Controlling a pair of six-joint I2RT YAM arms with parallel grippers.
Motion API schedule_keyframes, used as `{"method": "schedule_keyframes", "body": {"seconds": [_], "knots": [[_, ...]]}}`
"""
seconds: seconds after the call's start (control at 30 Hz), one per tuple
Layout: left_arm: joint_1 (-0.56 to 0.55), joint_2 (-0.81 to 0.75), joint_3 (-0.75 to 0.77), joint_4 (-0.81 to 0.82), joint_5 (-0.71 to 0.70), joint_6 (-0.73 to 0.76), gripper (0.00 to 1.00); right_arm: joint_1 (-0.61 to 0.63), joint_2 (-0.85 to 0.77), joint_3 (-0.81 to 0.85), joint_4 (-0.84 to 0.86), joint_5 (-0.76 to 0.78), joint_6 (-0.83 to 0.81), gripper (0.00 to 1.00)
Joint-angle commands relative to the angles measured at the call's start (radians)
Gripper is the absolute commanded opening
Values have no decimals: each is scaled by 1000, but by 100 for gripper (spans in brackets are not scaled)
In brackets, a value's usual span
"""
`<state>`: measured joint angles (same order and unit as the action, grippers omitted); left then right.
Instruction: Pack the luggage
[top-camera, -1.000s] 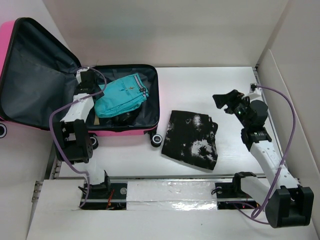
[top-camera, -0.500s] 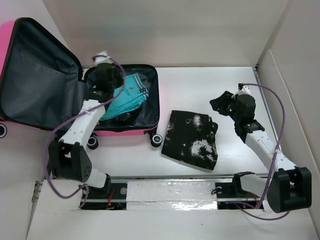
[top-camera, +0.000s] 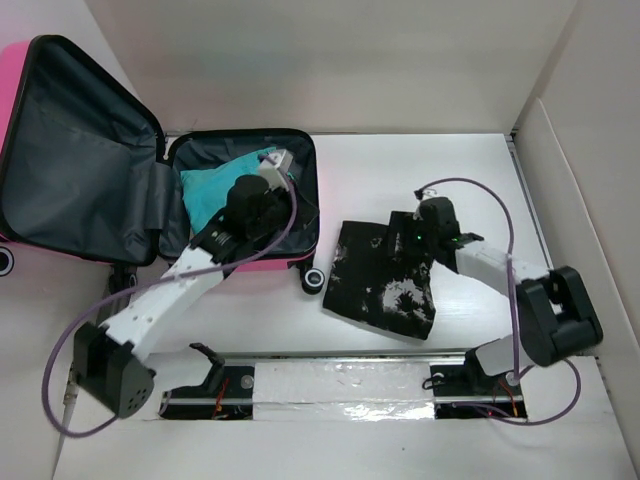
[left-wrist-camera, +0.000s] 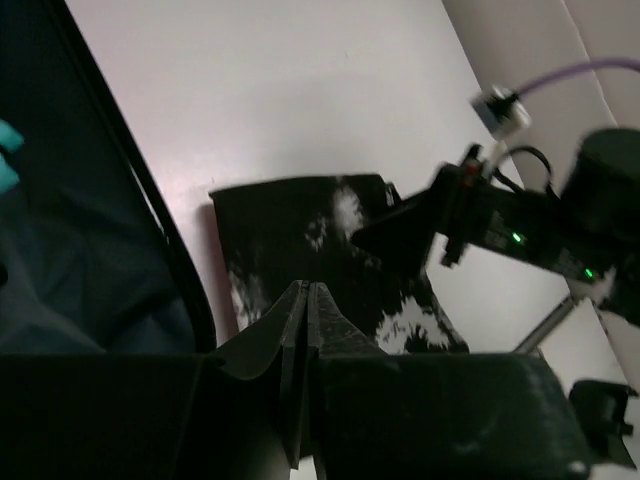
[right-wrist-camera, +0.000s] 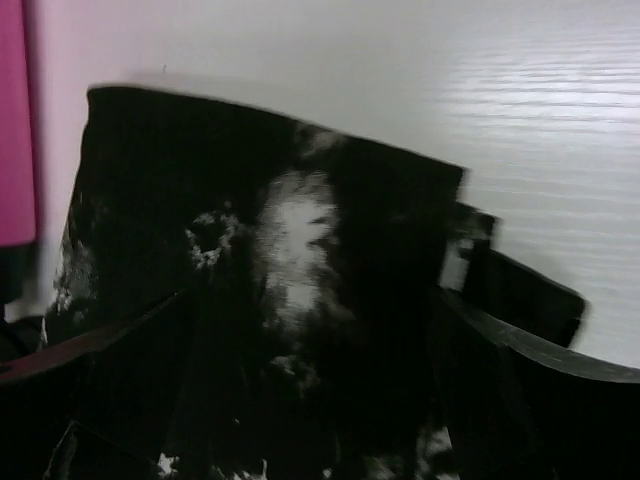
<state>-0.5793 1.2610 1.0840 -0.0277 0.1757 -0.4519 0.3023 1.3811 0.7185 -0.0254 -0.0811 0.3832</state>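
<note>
The pink luggage (top-camera: 250, 266) lies open at the left, its grey-lined lid (top-camera: 70, 150) raised. A teal garment (top-camera: 205, 190) lies inside it. A black and white garment (top-camera: 385, 285) lies on the table right of the case. My left gripper (top-camera: 270, 225) hovers over the case's right half, shut and empty; in the left wrist view its fingertips (left-wrist-camera: 305, 292) point at the garment (left-wrist-camera: 300, 230). My right gripper (top-camera: 402, 245) is open, low over the garment's far right corner. In the right wrist view its gripper (right-wrist-camera: 300, 400) spans the cloth (right-wrist-camera: 250, 200).
A black caster wheel (top-camera: 314, 280) sticks out at the case's near right corner. White walls stand behind and at the right (top-camera: 570, 170). A metal rail (top-camera: 340, 380) runs along the near table edge. The case's pink side (right-wrist-camera: 15, 120) shows in the right wrist view.
My left gripper has swung from the case's back left over to its right half, turning toward the black garment. My right gripper has moved left and down onto that garment.
</note>
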Motion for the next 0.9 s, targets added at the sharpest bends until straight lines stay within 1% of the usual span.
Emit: {"method": "schedule_keyframes", "body": {"seconds": [0.0, 0.03, 0.07, 0.1, 0.13, 0.2, 0.23, 0.27, 0.33, 0.4, 0.47, 0.5, 0.53, 0.57, 0.6, 0.67, 0.7, 0.73, 0.77, 0.87], "knots": [[7, -191, -114, 61, 119, -82, 0, 43, 87, 100, -57, 76, -81, 98], [7, -224, -190, 80, 137, -93, 1, 53, 143, 123, -74, 110, -92, 99], [7, -282, -226, 93, 142, -105, 3, 66, 166, 174, -93, 124, -102, 99], [7, -308, -263, 110, 143, -117, 6, 84, 186, 202, -143, 160, -112, 99], [7, -334, -327, 142, 143, -145, 13, 104, 203, 249, -166, 199, -122, 100], [7, -398, -381, 170, 142, -163, 23, 147, 214, 301, -243, 309, -128, 100], [7, -417, -422, 193, 140, -183, 32, 147, 222, 327, -267, 323, -135, 100], [7, -432, -444, 207, 152, -194, 35, 159, 239, 350, -286, 333, -144, 100], [7, -468, -517, 294, 186, -223, 41, 169, 256, 421, -347, 357, -185, 100], [7, -479, -550, 327, 208, -241, 43, 179, 289, 493, -393, 356, -240, 100], [7, -477, -573, 331, 203, -223, 44, 198, 326, 551, -430, 314, -315, 100], [7, -480, -579, 333, 199, -220, 44, 208, 372, 587, -479, 310, -332, 100], [7, -483, -593, 347, 197, -219, 44, 227, 392, 636, -488, 299, -355, 100], [7, -488, -601, 356, 200, -217, 45, 227, 410, 651, -493, 272, -380, 100], [7, -495, -605, 365, 202, -222, 45, 227, 427, 668, -504, 198, -455, 100], [7, -505, -611, 377, 202, -222, 45, 227, 498, 725, -533, 137, -484, 100], [7, -512, -611, 380, 200, -222, 45, 227, 524, 745, -579, 74, -510, 100], [7, -514, -615, 384, 202, -223, 45, 227, 562, 762, -594, 43, -520, 100], [7, -517, -615, 387, 203, -223, 45, 227, 576, 775, -600, 35, -526, 100], [7, -515, -618, 405, 212, -228, 44, 218, 605, 777, -602, -54, -558, 99]]}}
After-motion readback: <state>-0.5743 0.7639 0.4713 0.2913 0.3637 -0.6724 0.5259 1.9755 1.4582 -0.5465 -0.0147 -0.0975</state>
